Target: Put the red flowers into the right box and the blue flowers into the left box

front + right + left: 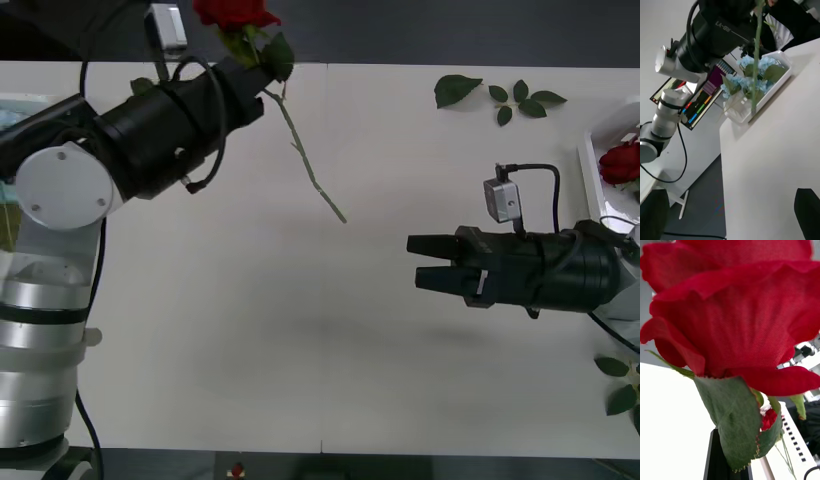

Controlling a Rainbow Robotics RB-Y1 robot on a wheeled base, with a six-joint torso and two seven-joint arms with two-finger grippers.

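Observation:
My left gripper [252,58] is raised over the table's far left, shut on a red flower just below its bloom [235,12]. The thin stem [310,175] hangs down toward the table's middle. In the left wrist view the bloom [737,315] and a leaf [733,420] sit right over a black finger [716,461]. My right gripper [425,262] hovers open at centre right, pointing left, nothing between its fingers [808,213]. The right box [590,165] holds another red flower [622,162]. The left box [784,77] holds blue flowers [752,77].
Bloomless leaf sprigs lie at the table's far right [500,97] and near right edge [620,385]. The left arm's elbow [60,190] covers most of the left side. A monitor [696,101] stands beyond the table's left end.

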